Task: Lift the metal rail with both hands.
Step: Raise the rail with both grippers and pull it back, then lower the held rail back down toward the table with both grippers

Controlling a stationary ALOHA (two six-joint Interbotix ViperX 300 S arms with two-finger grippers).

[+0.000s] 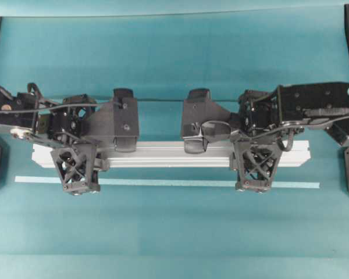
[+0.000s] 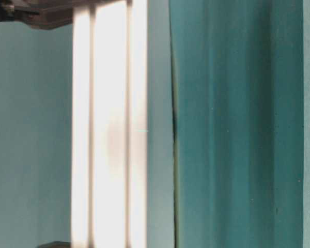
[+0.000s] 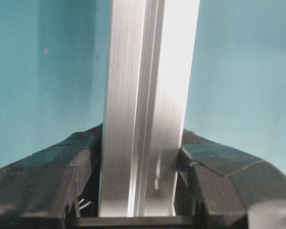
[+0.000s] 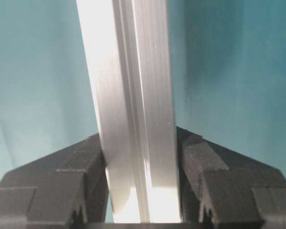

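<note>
Two grippers, left (image 1: 79, 168) and right (image 1: 255, 165), are each closed on the metal rail (image 1: 168, 154), which lies crosswise between them, apparently at the grasp-to-lift step; next, judging by this, both arms must rise evenly to keep it level.

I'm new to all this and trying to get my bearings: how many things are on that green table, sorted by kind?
Metal rail: 1
Pale strip: 1
Black pincers: 2, the left pincer and the right pincer, each closed on the rail
Total: 4
</note>
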